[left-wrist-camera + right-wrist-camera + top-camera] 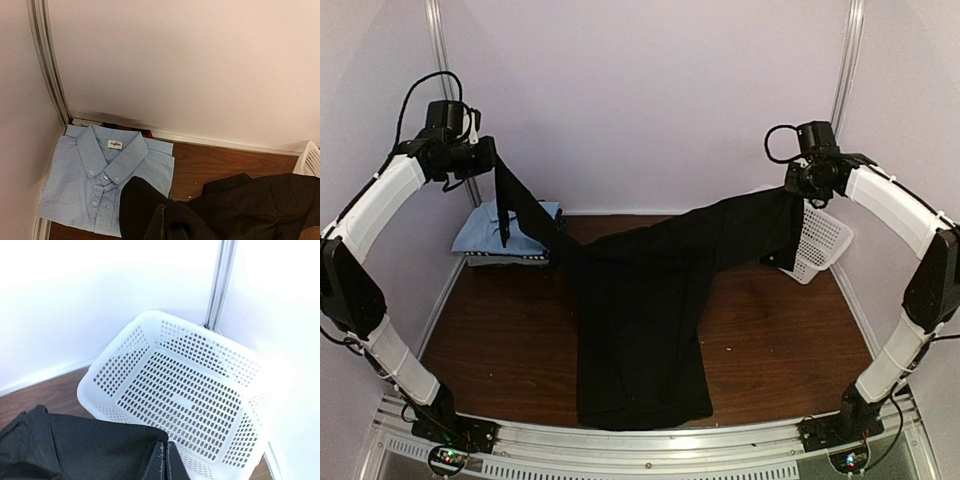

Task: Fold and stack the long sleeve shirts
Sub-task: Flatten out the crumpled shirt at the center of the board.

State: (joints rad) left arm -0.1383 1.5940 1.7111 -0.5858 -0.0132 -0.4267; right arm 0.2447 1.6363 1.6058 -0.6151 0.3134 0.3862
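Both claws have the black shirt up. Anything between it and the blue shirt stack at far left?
Nothing visible. Only bare table lies between the black shirt and the light blue shirt; its raised sleeve hangs across that stack's corner.

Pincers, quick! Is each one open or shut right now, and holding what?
The left pincer is shut on the black shirt, lifting one end.
The right pincer is shut on the black shirt too, lifting the other end.

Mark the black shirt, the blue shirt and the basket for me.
black shirt (640, 330): top view, middle of its body.
blue shirt (75, 180): left wrist view, front panel.
basket (185, 405): right wrist view, mesh floor.
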